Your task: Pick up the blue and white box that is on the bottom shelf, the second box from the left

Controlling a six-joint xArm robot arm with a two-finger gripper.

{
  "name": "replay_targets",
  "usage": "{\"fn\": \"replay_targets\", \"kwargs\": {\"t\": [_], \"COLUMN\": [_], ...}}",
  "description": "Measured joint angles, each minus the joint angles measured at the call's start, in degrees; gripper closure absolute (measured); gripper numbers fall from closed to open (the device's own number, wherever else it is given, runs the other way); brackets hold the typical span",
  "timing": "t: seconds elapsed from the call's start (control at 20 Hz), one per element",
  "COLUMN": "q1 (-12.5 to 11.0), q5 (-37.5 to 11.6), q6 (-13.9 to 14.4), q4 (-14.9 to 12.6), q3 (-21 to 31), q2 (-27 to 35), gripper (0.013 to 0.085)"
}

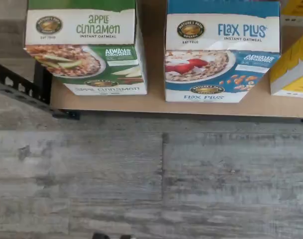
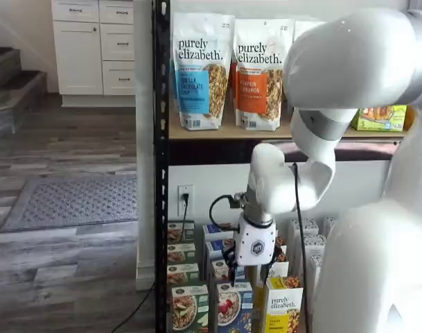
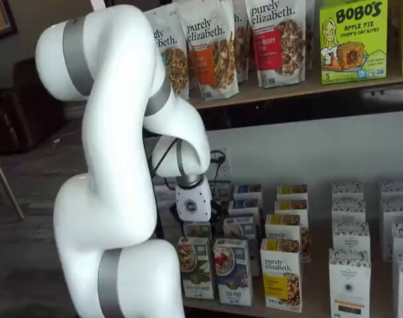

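Observation:
The blue and white box (image 1: pixel 222 50), marked "Flax Plus" with a bowl picture and red berries, stands upright at the front of the bottom shelf (image 1: pixel 156 105). It sits between a green-fronted box (image 1: pixel 85 47) and a yellow box (image 1: pixel 292 67). In both shelf views the blue and white box (image 2: pixel 233 306) (image 3: pixel 233 271) is in the front row. My gripper (image 2: pixel 251 276) (image 3: pixel 196 230) hangs in front of that row, over the floor and apart from the blue box. Its black fingers stand open with nothing between them.
More rows of small boxes (image 3: pixel 350 232) fill the bottom shelf behind and to the right. Granola bags (image 2: pixel 200 69) stand on the upper board. A black steel post (image 2: pixel 161 173) rises at the rack's left. Grey wood floor (image 1: pixel 151 174) lies before the shelf.

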Motion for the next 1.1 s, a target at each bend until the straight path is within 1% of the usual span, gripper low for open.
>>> {"fn": "replay_targets", "kwargs": {"t": [0.15,0.5,0.7,0.9,1.0,1.1], "q1": [0.2,0.3,0.1,-0.1,-0.3,-0.5], "q5": [-1.7,-2.8,-3.6,-4.3,-4.2,-4.7], "q6": [-0.2,-3.0,-3.3,-2.4,-1.3,-2.1], "q4": [0.3,3.4,3.4,2.3,0.8,1.6], "q3": [-1.2,-4.8,-6.7,-9.0,-10.1,-11.0], "q2": [2.8,8.5,11.2,14.4,15.8,17.3], "gripper": [0.013,0.013,0.013,0.013,0.013,0.013]}}
